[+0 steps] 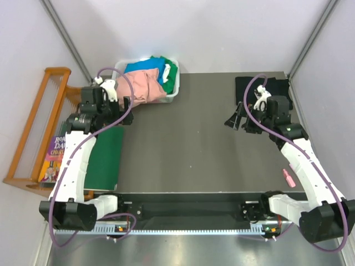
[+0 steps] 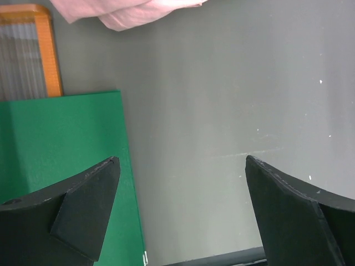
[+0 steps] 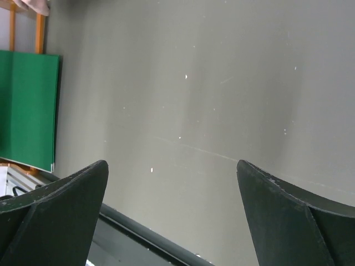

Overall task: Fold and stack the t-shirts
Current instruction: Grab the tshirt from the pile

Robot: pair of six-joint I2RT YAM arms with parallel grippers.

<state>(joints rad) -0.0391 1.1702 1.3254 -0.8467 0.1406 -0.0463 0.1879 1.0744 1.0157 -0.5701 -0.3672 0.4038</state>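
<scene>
Pink, blue, green t-shirts [image 1: 147,83] fill the bin [image 1: 175,93]; left gripper [image 2: 182,166] and right gripper [image 3: 171,166] gape.

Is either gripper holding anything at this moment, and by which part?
Nothing is held. The left gripper and the right gripper both stand open above the table, nothing between their fingers; the pink t-shirt lies in the bin, untouched.

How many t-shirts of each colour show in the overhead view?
Pink t-shirt: 1
Blue t-shirt: 1
Green t-shirt: 1
Black t-shirt: 1
Total: 4 visible; the bin may hide more.
</scene>
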